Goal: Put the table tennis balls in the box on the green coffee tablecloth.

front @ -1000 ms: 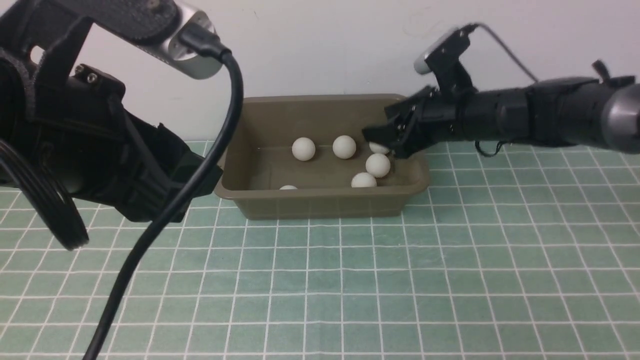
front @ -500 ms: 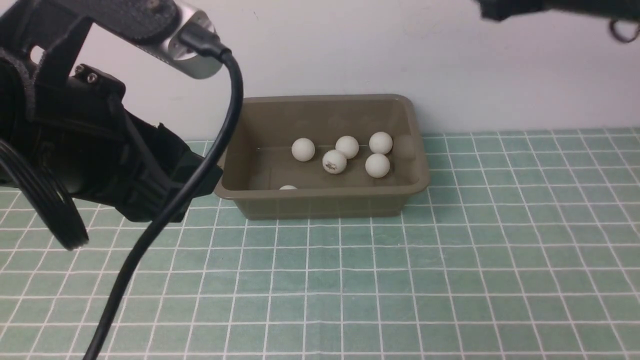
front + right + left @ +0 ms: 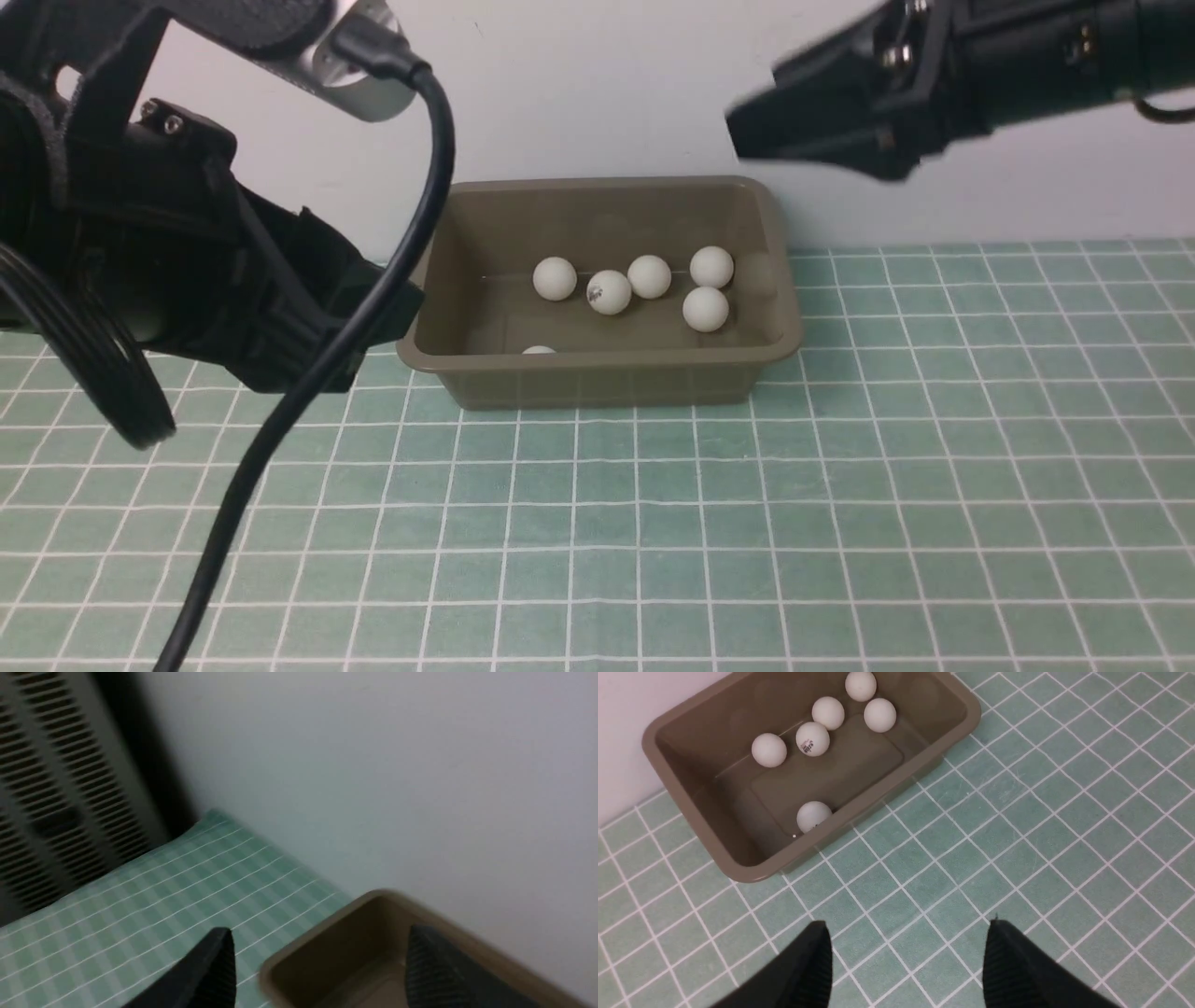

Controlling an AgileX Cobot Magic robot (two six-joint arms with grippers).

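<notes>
My left hand (image 3: 908, 935) hangs high over the green cloth (image 3: 840, 513), in front of the box (image 3: 597, 381) and to its left. Its two fingers stand well apart with nothing between them, so it is open and empty. A black cable (image 3: 280, 420) droops from that arm across the front view.

My right hand (image 3: 320, 947) is up in the air above the far right corner of the box, in front of the white wall (image 3: 607, 84). Its fingers are spread too, and only the cloth and the box rim show in the gap: open, carrying nothing.

The box sits on the cloth at the back of the worktop, close to the wall. All six balls (image 3: 879, 715) lie inside it. Four form a loose row toward the far side. The second from the left (image 3: 609, 291) bears a small dark print and sits just beside its neighbour on the right. A fifth (image 3: 705, 309) rests just in front of the rightmost one. The sixth (image 3: 813, 815) lies apart from the others against the near wall of the box, left of the middle. From the front only its top shows.
</notes>
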